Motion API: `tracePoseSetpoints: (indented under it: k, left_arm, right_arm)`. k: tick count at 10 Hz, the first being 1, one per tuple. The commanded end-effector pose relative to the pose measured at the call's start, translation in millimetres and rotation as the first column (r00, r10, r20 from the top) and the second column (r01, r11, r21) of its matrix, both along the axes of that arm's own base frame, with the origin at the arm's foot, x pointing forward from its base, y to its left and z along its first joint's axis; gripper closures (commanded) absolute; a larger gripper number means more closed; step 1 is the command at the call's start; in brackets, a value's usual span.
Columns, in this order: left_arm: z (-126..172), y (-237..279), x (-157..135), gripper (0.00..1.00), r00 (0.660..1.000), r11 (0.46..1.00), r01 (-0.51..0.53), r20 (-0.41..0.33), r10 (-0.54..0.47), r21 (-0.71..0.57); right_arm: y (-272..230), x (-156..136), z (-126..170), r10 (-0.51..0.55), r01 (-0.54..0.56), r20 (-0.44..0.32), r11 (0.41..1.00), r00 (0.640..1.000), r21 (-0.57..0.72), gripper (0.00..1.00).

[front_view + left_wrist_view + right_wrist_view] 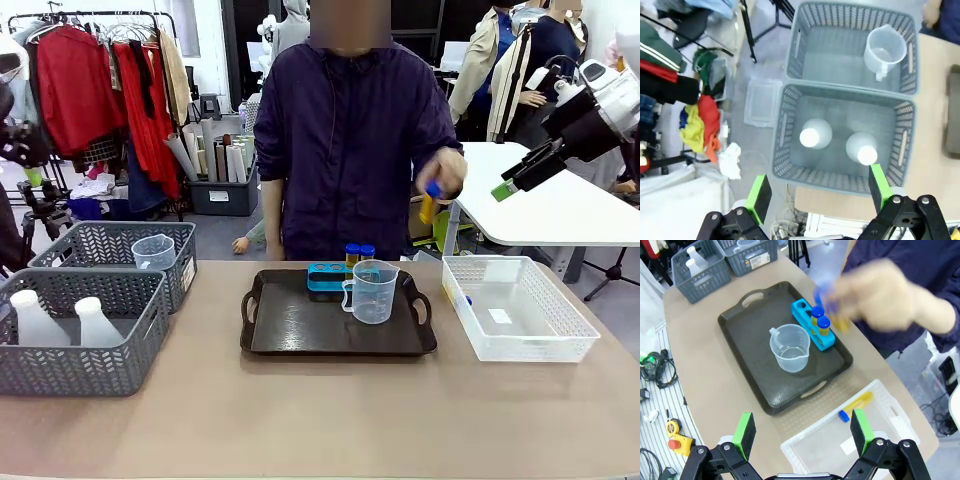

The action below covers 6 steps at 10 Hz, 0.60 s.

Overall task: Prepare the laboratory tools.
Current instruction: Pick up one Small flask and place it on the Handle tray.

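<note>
Overhead, the left gripper hangs wide open and empty above a grey basket holding two white conical flasks. The right gripper, equally spread and empty, overlooks the dark tray bearing a clear beaker and a blue tube rack with two capped tubes. A person's hand carries a third tube (blurred). Likely step: fetch a flask. Straddle its neck squarely, close gently, and lift straight clear of the basket wall. The far basket's label is unreadable.
</note>
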<state>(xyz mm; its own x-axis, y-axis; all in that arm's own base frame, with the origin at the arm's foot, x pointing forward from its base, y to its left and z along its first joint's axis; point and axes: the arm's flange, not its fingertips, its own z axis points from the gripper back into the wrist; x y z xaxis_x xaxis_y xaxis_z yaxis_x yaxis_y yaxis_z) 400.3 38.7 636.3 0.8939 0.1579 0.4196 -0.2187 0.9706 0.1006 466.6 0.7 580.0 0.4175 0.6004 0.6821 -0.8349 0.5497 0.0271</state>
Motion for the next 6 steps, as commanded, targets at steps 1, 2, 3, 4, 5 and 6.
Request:
tracePoseSetpoints:
  k: [1, 2, 3, 4, 5, 6]
  left_arm:
    - [-16.8, 18.3, 22.7, 0.0, 0.996, 0.996, 0.082, -0.032, -0.083, -0.047]
    - [-30.4, 23.4, 35.5, 0.0, 0.992, 0.994, 0.108, -0.063, -0.11, -0.036]
    - [-39.6, 21.1, 38.7, 0.0, 0.993, 0.994, 0.1, -0.063, -0.103, -0.043]
    - [-27.4, 21.6, 22.7, 0.0, 0.997, 0.998, 0.052, -0.049, -0.053, -0.024]
    - [-27.4, 21.6, 22.7, 0.0, 0.997, 0.998, 0.052, -0.049, -0.053, -0.024]
    - [-27.4, 21.6, 22.7, 0.0, 0.997, 0.998, 0.052, -0.049, -0.053, -0.024]
  right_arm:
    - [0.0, 0.3, 1.4, 0.007, -0.007, 0.005, 1.0, 1.0, 0.017, 0.0]
    - [0.0, 0.3, 1.4, 0.007, -0.007, 0.005, 1.0, 1.0, 0.017, 0.0]
    - [0.0, 0.3, 1.4, 0.007, -0.007, 0.005, 1.0, 1.0, 0.017, 0.0]
    - [0.0, 0.3, 1.4, 0.007, -0.007, 0.005, 1.0, 1.0, 0.017, 0.0]
    - [0.0, 0.3, 1.4, 0.007, -0.007, 0.005, 1.0, 1.0, 0.017, 0.0]
    - [0.0, 0.3, 1.4, 0.007, -0.007, 0.005, 1.0, 1.0, 0.017, 0.0]
